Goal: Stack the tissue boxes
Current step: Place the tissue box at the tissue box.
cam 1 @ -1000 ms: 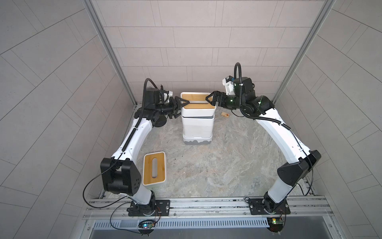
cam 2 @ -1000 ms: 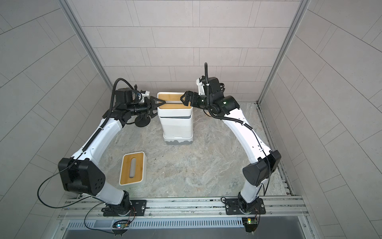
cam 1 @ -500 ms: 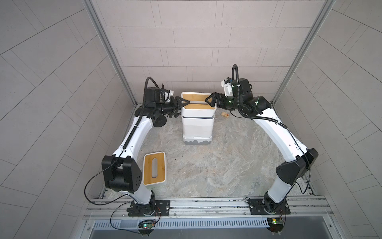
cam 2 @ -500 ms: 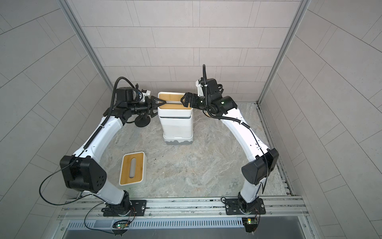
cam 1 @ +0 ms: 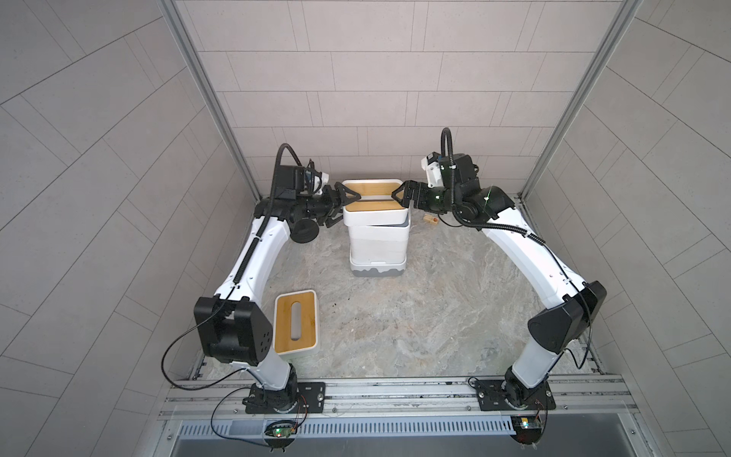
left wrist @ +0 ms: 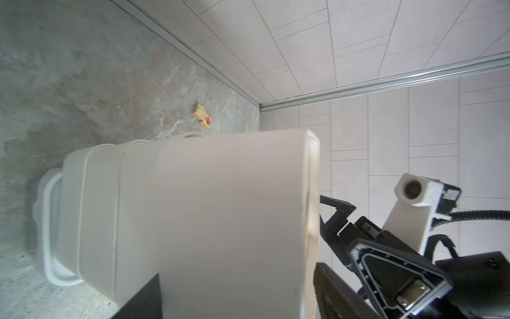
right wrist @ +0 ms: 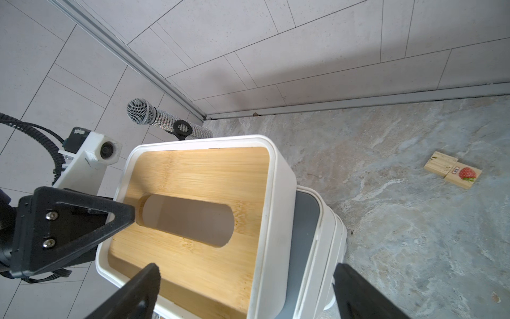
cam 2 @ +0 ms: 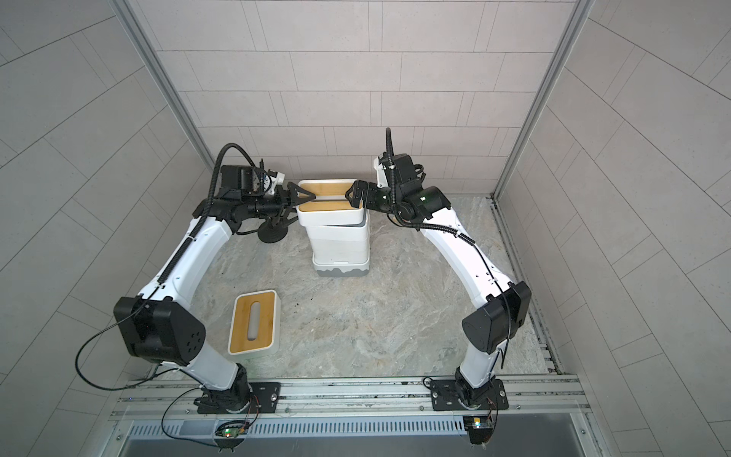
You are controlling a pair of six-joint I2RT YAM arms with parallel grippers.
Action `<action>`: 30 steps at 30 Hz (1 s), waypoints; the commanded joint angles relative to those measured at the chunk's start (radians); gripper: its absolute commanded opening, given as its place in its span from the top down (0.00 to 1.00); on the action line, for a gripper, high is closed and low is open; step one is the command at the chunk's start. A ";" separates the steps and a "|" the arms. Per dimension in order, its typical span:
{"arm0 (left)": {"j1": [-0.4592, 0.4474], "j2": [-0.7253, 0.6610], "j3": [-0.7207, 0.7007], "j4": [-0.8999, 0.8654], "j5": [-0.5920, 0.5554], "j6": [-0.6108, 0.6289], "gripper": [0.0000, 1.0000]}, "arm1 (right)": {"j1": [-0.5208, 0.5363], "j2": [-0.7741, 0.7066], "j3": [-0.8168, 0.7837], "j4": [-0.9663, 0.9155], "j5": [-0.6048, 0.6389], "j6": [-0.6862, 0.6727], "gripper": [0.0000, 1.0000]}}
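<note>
Arms reach inward; left tool (cam 1: 346,205), right tool (cam 1: 401,194) spread.

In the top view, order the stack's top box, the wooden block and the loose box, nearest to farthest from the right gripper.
From the right gripper:
1. stack's top box, at its fingertips
2. wooden block, on the floor nearby
3. loose box, by the left arm's base

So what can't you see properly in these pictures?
Stack: lower lids mostly covered by the boxes above, both top views; box count unsure.
Mic: right wrist view, its handle end hidden behind the top box.
Block: right wrist view, label beside the strawberry too small to read.
Lone box: top view, one corner behind the left arm.
</note>
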 commanded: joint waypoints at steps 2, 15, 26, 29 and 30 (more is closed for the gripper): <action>0.005 0.010 0.045 -0.083 -0.067 0.097 0.16 | 0.003 -0.008 -0.002 0.021 0.000 -0.004 0.00; 0.000 0.002 0.090 -0.141 -0.172 0.146 0.13 | 0.015 0.010 -0.003 0.038 -0.021 -0.003 0.00; -0.043 -0.022 0.134 -0.155 -0.311 0.161 0.12 | 0.019 0.036 0.008 0.068 -0.065 0.009 0.00; -0.070 -0.041 0.122 -0.127 -0.347 0.158 0.12 | 0.022 0.042 0.007 0.074 -0.083 0.012 0.00; -0.081 -0.048 0.116 -0.111 -0.352 0.155 0.12 | 0.024 0.040 0.004 0.078 -0.082 0.012 0.00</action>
